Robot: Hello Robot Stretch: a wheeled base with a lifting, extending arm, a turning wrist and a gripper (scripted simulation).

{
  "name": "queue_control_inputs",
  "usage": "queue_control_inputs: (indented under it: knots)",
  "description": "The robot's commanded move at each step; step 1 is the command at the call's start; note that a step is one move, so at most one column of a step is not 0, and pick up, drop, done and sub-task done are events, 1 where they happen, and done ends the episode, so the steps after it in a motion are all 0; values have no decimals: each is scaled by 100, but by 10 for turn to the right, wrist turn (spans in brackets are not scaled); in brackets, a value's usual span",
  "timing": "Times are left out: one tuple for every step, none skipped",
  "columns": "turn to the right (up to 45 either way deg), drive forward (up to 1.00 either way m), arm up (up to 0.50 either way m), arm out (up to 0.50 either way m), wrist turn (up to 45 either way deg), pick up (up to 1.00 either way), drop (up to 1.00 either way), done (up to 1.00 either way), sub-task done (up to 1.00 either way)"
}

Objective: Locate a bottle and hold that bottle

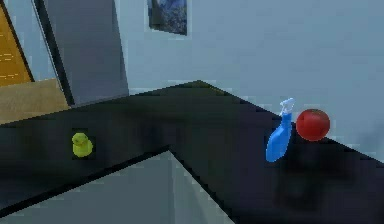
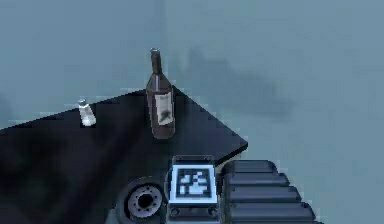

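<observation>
here the end effector (image 2: 142, 202) sits below the brown bottle (image 2: 160, 100); whether it holds anything can't be told.

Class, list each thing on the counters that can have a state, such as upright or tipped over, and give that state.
wine bottle, standing upright on the dark counter
shaker, upright, apart from the wine bottle
spray bottle, upright on the black counter, spray head on
red round thing, whole, resting by the spray bottle; touching or not, cannot tell
yellow-green thing, resting alone
</observation>
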Motion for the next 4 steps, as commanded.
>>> queue_control_inputs:
  knots:
    - [0, 0, 0, 28, 0, 0, 0, 0, 0]
    - [0, 0, 0, 0, 450, 0, 0, 0, 0]
    - [0, 0, 0, 0, 450, 0, 0, 0, 0]
    - [0, 0, 0, 0, 450, 0, 0, 0, 0]
